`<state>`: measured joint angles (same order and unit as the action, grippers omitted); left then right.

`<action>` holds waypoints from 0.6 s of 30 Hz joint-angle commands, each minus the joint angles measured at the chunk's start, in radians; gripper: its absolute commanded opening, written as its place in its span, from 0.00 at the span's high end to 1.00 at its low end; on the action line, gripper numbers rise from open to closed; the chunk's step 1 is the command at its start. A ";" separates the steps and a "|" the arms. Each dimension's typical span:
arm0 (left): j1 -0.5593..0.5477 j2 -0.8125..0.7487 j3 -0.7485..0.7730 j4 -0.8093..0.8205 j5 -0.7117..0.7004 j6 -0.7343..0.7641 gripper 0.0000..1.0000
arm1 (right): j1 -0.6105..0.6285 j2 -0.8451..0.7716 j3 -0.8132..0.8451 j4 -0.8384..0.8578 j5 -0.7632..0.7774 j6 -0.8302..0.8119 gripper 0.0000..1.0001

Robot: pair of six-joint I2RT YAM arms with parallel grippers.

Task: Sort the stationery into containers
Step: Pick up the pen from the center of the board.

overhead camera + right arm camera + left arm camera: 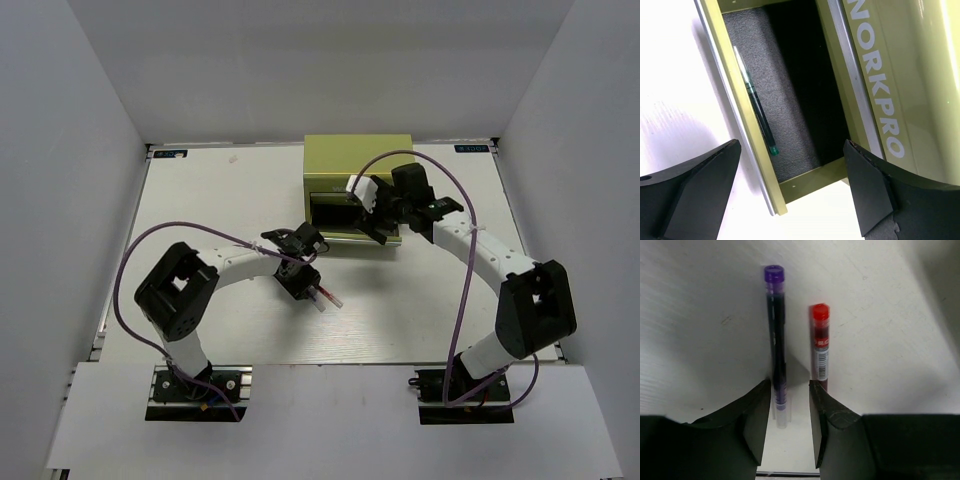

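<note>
You're on the pickup: left jaws narrowly apart astride the dark purple thin pen (pixel 776 340) on the white worktop (pixel 700 330), right jaws wide apart over the open drawer (pixel 790 135) of the yellow-green metal chest (pixel 357 155), so pinch, lift, carry there.

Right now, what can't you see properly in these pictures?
- Left wrist: red pen, its lower end hidden behind a jaw.
- Top external: purple pen, covered by the left arm.
- Right wrist: drawer, its back lost in shadow; chest lettering, first letter cut off by the top edge.
</note>
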<state>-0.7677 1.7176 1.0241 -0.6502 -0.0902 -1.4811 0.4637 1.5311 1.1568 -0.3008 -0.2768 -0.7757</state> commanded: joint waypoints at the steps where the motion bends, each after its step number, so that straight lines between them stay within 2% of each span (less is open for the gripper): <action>1: -0.002 0.025 0.060 -0.045 -0.011 0.027 0.53 | -0.008 -0.051 -0.031 0.035 -0.025 0.018 0.11; 5: -0.002 0.060 0.109 -0.077 -0.011 0.037 0.55 | -0.010 -0.065 -0.045 0.037 -0.025 0.023 0.11; 11: -0.002 0.071 0.100 -0.109 -0.002 0.047 0.60 | -0.014 -0.075 -0.057 0.048 -0.028 0.032 0.11; 18: -0.002 0.093 0.090 -0.144 0.026 0.059 0.62 | -0.020 -0.074 -0.057 0.052 -0.039 0.042 0.11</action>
<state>-0.7677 1.7947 1.1156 -0.7410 -0.0731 -1.4376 0.4469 1.4940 1.1004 -0.2821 -0.2920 -0.7540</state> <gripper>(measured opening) 0.387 0.891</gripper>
